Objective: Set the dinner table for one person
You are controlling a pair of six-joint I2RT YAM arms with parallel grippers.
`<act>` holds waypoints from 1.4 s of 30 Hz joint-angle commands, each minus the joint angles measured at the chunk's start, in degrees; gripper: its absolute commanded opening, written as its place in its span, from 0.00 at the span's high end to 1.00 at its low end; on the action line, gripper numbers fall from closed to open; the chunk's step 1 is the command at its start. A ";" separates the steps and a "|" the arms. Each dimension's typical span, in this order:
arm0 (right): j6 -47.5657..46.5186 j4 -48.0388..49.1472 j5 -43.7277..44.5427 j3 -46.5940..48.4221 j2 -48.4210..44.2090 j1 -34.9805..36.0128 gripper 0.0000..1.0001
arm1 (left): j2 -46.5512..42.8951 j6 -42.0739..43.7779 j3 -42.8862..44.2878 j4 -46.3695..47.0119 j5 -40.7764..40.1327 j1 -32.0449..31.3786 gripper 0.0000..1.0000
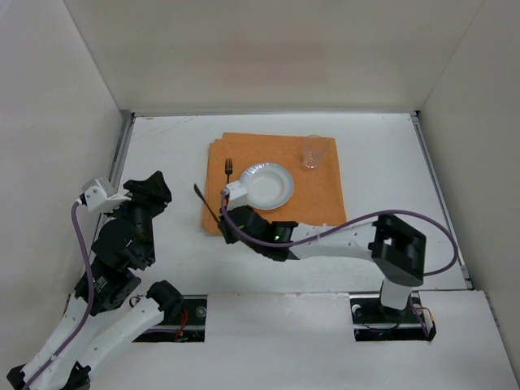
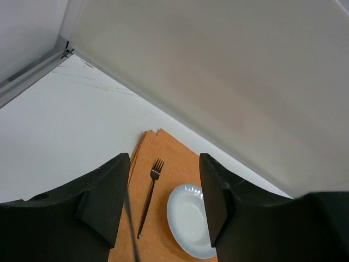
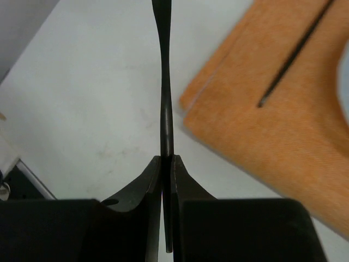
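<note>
White walls [image 1: 284, 49] ring the white tabletop [image 1: 162, 154]. An orange mat [image 1: 325, 195] lies at twelve o'clock. The right hand [image 3: 167, 161] pinches a thin dark handle [image 3: 165, 109]; the left hand [image 2: 163, 185] is open and empty.

Top external, left wrist and right wrist views: no text, label, brand, number or sign can be read in any of the 3 pictures.
</note>
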 commanded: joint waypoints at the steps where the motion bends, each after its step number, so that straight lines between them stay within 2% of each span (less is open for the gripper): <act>1: 3.49 5.88 0.97 -8.26 -7.96 -5.13 0.96 | 2.83 -0.23 0.73 2.89 1.61 -1.58 0.49; 9: 8.42 6.67 2.21 -26.20 -23.87 -21.30 0.95 | 9.86 -4.19 -4.19 7.37 2.32 -7.73 0.49; 13: 9.30 7.11 0.63 -30.08 -26.17 -28.51 0.94 | 13.12 -5.77 -5.42 8.08 2.76 -9.23 0.49; 17: 8.51 7.28 -2.88 -30.35 -23.55 -33.44 0.94 | 14.44 -7.18 -7.71 8.87 2.67 -10.37 0.49; 24: 6.32 8.69 -5.61 -28.24 -18.09 -37.84 0.94 | 16.46 -8.76 -10.08 9.48 3.11 -9.85 0.49; 34: 4.38 9.92 -8.42 -25.78 -13.44 -37.84 0.94 | 17.25 -9.82 -11.92 10.36 5.83 -8.09 0.49; 42: 5.87 10.89 -6.50 -23.84 -9.30 -38.10 0.94 | 16.81 -10.61 -13.68 10.80 6.71 -7.21 0.49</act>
